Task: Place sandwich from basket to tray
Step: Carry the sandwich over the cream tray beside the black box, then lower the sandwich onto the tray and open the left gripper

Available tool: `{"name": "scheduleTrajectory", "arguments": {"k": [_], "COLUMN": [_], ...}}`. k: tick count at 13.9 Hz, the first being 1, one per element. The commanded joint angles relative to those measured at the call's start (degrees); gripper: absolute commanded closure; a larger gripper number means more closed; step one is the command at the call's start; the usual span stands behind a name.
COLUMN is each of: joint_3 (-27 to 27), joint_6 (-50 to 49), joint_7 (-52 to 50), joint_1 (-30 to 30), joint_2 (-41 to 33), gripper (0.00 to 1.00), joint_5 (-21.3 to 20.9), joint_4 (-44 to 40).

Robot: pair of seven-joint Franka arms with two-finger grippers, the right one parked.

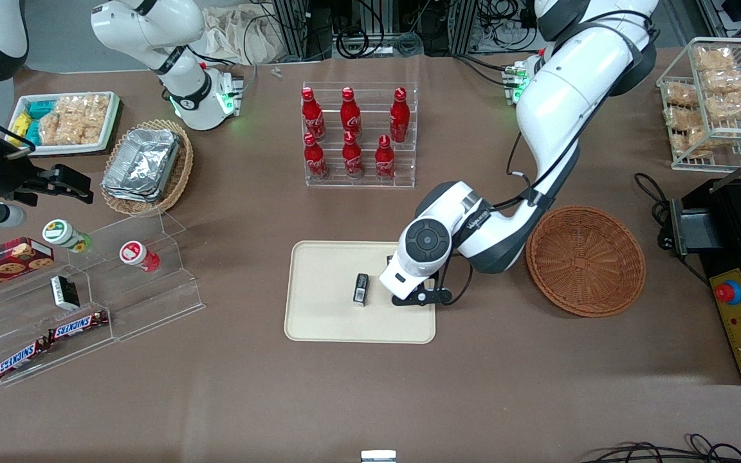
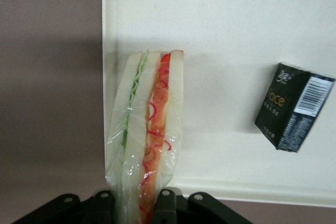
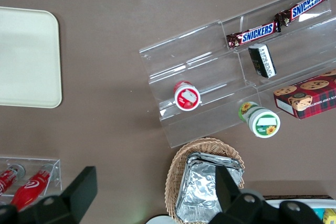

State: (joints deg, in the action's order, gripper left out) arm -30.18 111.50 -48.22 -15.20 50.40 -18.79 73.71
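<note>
My left gripper (image 2: 136, 204) is shut on the sandwich (image 2: 149, 129), a plastic-wrapped wedge of white bread with red and green filling. The wedge points out over the cream tray (image 2: 226, 35), close to its rim. From the front, the wrist (image 1: 409, 270) hangs low over the tray (image 1: 325, 308) at the edge nearest the basket and hides the sandwich. The reddish-brown round basket (image 1: 586, 260) stands empty beside the tray, toward the working arm's end of the table.
A small black packet (image 1: 361, 289) lies on the tray beside the gripper. A clear rack of red bottles (image 1: 357, 138) stands farther from the camera. A tan basket of foil containers (image 1: 145, 168) and an acrylic snack shelf (image 1: 87, 283) lie toward the parked arm's end.
</note>
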Motion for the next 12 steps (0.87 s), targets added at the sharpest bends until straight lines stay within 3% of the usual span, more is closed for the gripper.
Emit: {"name": "scheduleTrajectory", "arguments": {"k": [1,2,3,4,9,12], "joint_3": [-0.15,-0.15,-0.15,-0.06,-0.15,-0.23], "joint_6": [1.60,1.87,2.14,2.40,1.53,-1.18], "joint_7": [-0.29,-0.38,-0.38,-0.38,-0.82,-0.30], "joint_1": [-0.79,-0.79,-0.79,-0.79,-0.27,2.88], "joint_2": [2.77,3.03,3.04,2.95,-0.29,-8.01], "gripper": [1.00,0.93,0.63,0.01,0.00,0.00], "joint_5": [-3.52,-3.88,-3.89,-3.97,-4.33,-4.06], "joint_4": [-1.91,-1.91,-1.99,-2.00,-1.47,2.30]}}
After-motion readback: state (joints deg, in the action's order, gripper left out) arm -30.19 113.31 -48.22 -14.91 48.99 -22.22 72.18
